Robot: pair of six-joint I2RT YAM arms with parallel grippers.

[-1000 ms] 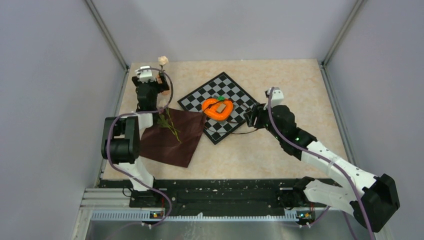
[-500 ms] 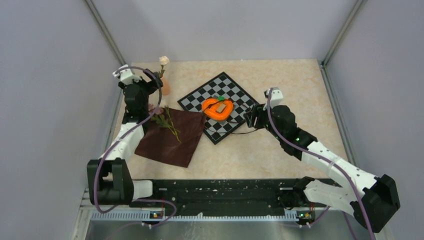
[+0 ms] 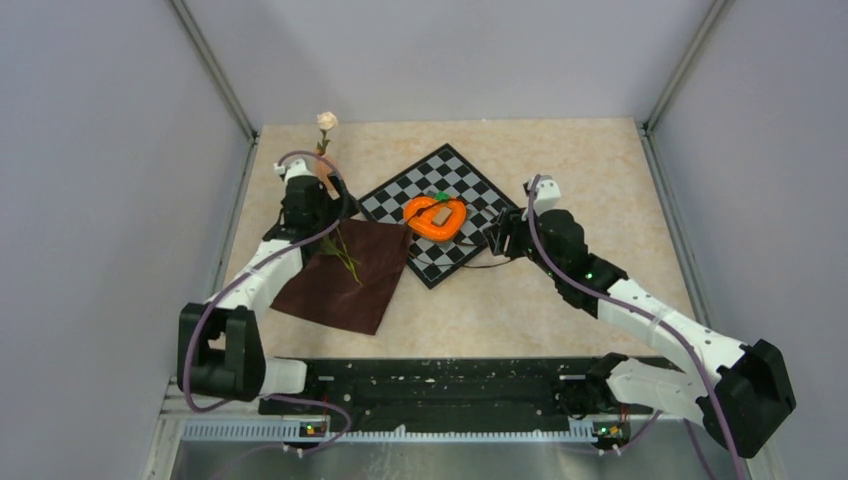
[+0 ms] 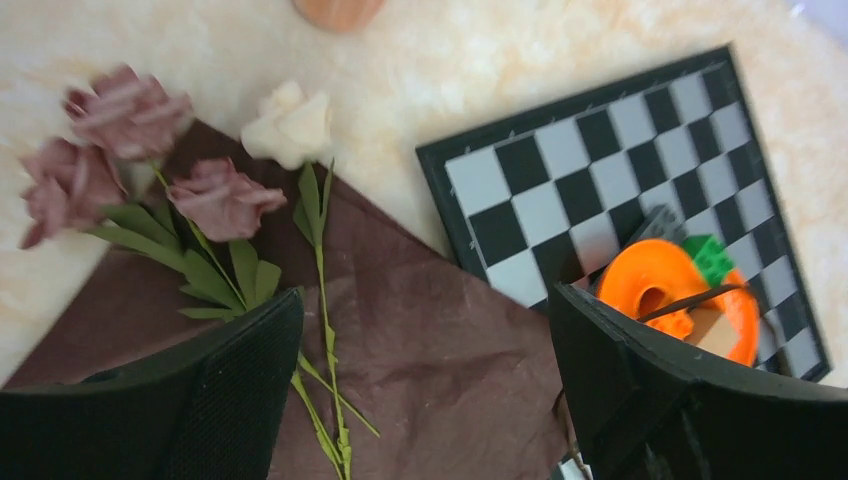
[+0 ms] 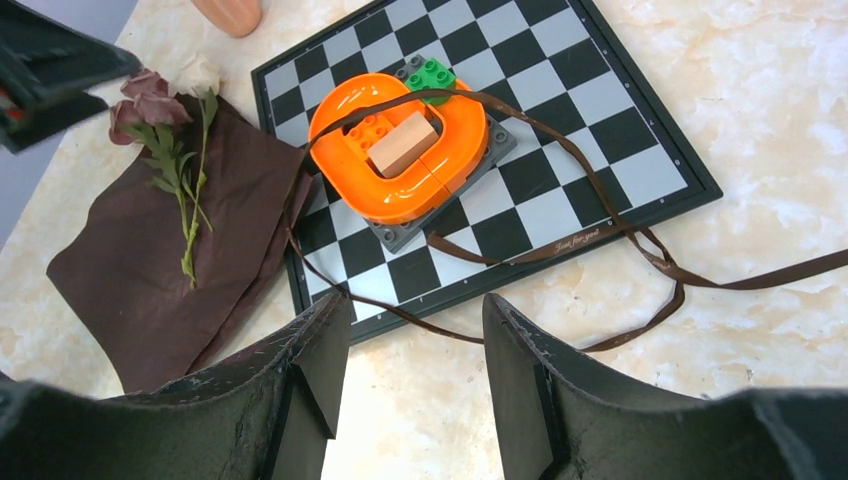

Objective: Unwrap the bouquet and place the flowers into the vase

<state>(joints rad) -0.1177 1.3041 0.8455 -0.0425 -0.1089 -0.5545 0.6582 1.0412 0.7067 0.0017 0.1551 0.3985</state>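
Left pincer (image 4: 425,300): jaws spread wide with nothing between them, hovering over the cloth.
Cloth (image 4: 440,340): maroon-brown, opened out flat on the table (image 5: 760,120), directly beneath the left pincer.
Flowers (image 4: 225,195): at 10 o'clock from the left pincer in its wrist view. Three mauve heads and one cream head lie at the cloth's far corner, with green stems trailing back over the cloth.
Vase (image 4: 338,8): at 12 o'clock, just beyond the flower heads. Only a rounded terracotta part shows at the frame's top edge.
Standing rose (image 3: 326,122): cream and upright at the table's far left. Its foot is in the vase.
Right pincer (image 5: 415,305): jaws partway apart and empty, above the table by the chessboard's near edge.
Ribbon (image 5: 600,235): thin, dark and loose. It is draped across the orange heart and the board, and one end runs off at 3 o'clock.
Orange heart (image 5: 350,120): at 12 o'clock from the right pincer, on a grey baseplate (image 5: 400,232), with a wooden block (image 5: 405,143) inside it.
Chessboard (image 5: 600,110): under the baseplate, with its left corner touching the cloth.
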